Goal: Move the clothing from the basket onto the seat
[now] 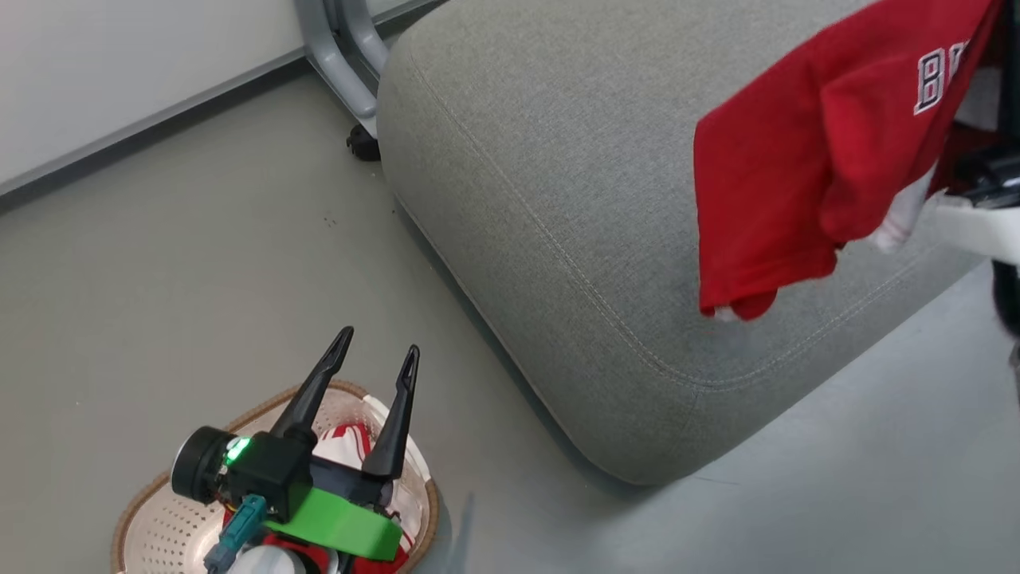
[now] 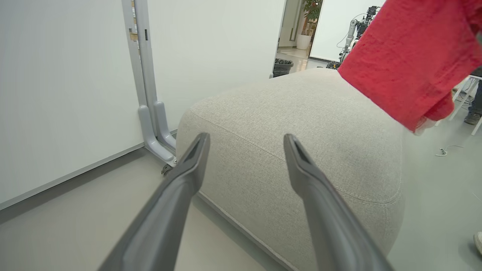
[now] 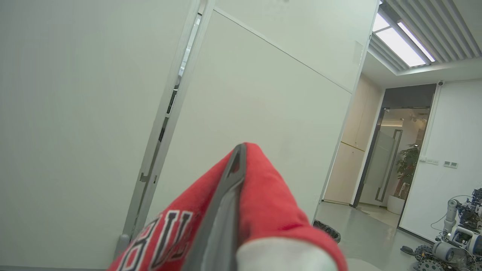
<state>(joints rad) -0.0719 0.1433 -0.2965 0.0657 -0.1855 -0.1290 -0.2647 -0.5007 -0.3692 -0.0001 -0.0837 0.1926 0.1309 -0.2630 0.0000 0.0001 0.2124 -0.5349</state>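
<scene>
Right now the right gripper (image 3: 238, 154) is pinched shut on a red garment (image 1: 781, 175) w/ white lettering. The fabric bunches on both sides of its fingers in the right wrist view. That garment hangs over the right part of the seat (image 1: 542, 199); can't tell if the hem touches the cushion. At lower left the left gripper (image 1: 379, 341) has its fingers spread wide, holding nothing. It sits above the basket (image 1: 127, 510), tips pointing toward the seat. More red-and-white clothing (image 1: 351, 442) lies in the basket, partly hidden by that gripper. Basket's on the grey floor (image 1: 199, 263), apart from the seat.
</scene>
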